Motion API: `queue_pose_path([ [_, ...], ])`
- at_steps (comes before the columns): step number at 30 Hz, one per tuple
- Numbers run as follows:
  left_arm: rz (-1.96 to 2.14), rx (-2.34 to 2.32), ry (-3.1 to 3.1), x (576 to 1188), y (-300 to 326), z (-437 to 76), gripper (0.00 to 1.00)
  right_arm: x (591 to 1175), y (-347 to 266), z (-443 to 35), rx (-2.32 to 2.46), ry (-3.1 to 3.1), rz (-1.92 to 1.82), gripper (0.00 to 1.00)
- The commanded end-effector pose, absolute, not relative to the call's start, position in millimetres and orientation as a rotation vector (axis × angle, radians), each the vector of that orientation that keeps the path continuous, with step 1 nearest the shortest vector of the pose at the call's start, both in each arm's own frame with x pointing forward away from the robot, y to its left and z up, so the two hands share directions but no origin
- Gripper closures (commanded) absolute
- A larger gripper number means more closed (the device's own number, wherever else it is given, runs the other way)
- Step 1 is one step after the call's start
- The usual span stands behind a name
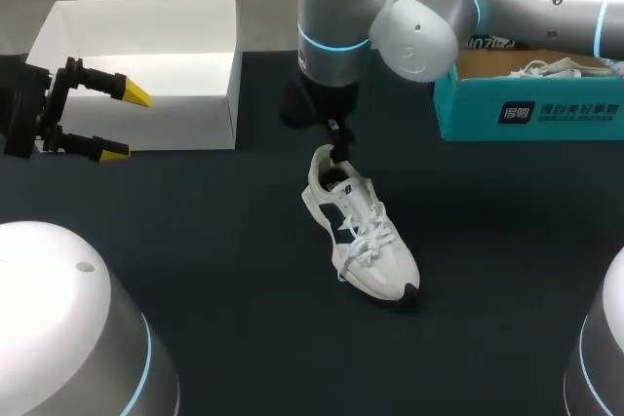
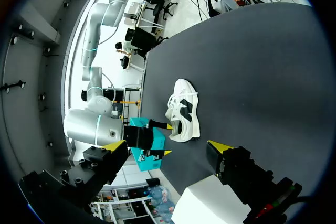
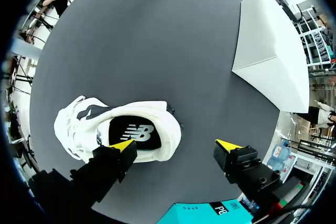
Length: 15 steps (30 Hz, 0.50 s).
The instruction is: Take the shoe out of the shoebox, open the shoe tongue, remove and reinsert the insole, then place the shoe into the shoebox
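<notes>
The shoe [image 1: 361, 231] lies on the dark tabletop [image 1: 175, 231] at the middle of the overhead picture, heel to the upper left and toe to the lower right, outside both boxes. A white box [image 1: 146, 124] stands open at the upper left. The teal shoebox [image 1: 531, 114] sits at the upper right with something white in it that I cannot make out.

The right arm [image 1: 409, 7] comes in from the upper right and hangs over the shoe's heel. From above its wrist hides most of the right jaws. The right wrist camera shows them spread wide, gripping nothing. One yellow fingertip [image 3: 123, 145] is over the shoe's opening, above the dark insole [image 3: 136, 132], and the other is outside the heel over bare tabletop. I cannot tell whether the inner tip touches the insole.

The left jaws are at the left edge of the overhead picture, in front of the white box, parted and holding nothing, well apart from the shoe. The left wrist camera also gives the shoe's side with its dark markings [image 2: 184, 111], lying ahead of those jaws.
</notes>
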<state>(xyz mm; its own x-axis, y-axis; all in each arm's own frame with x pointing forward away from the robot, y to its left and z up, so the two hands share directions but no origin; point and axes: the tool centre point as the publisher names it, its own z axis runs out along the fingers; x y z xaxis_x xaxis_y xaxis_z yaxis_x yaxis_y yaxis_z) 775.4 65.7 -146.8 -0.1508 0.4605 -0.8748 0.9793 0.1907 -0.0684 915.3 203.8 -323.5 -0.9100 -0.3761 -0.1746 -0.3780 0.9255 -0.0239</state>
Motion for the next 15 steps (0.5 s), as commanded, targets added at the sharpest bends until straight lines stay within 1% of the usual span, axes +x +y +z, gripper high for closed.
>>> queue_pose_path([
  [1, -0.886, 1.369, 1.732, 775, 66, -146, 0.00, 921, 206, -337, -0.584, 2.920, 0.013, 0.00],
  [15, -0.886, 1.369, 1.732, 775, 66, -146, 0.00, 929, 213, -372, -0.590, 2.979, -0.010, 0.00],
])
